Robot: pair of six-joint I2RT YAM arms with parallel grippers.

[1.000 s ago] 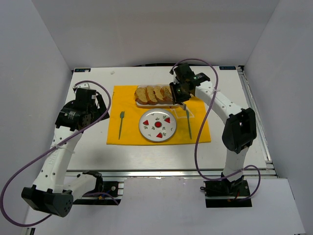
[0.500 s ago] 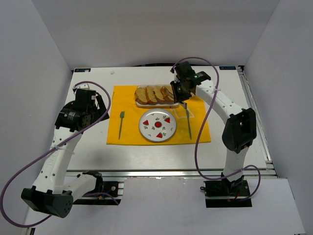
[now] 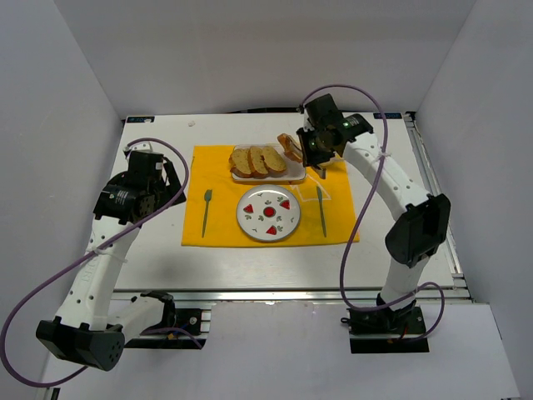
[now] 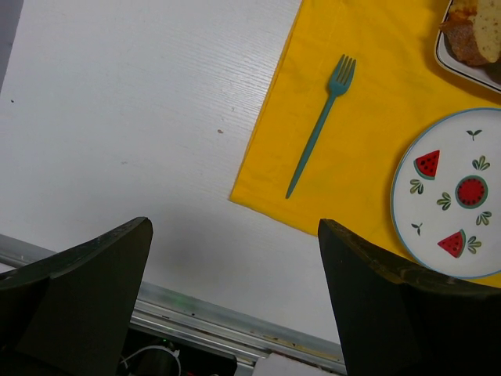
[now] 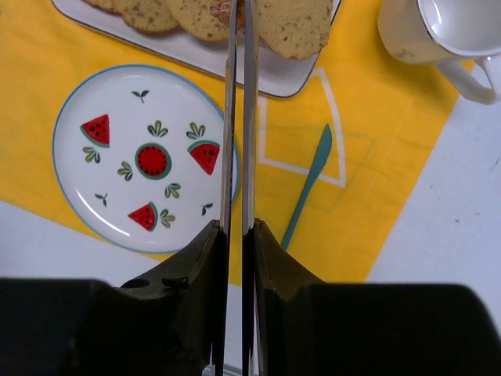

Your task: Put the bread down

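My right gripper (image 5: 237, 227) is shut on a pair of thin metal tongs (image 5: 239, 117). The tong tips pinch one tan bread slice (image 5: 293, 27) with a brown crust, held above the right end of the white tray (image 5: 290, 78). In the top view this slice (image 3: 290, 147) hangs tilted at the tray's right end, beside my right gripper (image 3: 315, 150). Three other slices (image 3: 256, 160) lie in a row on the tray. The round watermelon plate (image 3: 269, 214) sits in front of the tray, with no bread on it. My left gripper (image 4: 235, 313) is open and empty over the table at the left.
A yellow placemat (image 3: 221, 225) lies under the tray and plate. A teal fork (image 3: 206, 212) lies left of the plate and a teal knife (image 3: 321, 208) lies right of it. A white mug (image 5: 438, 31) stands right of the tray.
My right arm has risen and drawn back to the right, lifting one slice out of the row with the tongs. The left arm has not moved.
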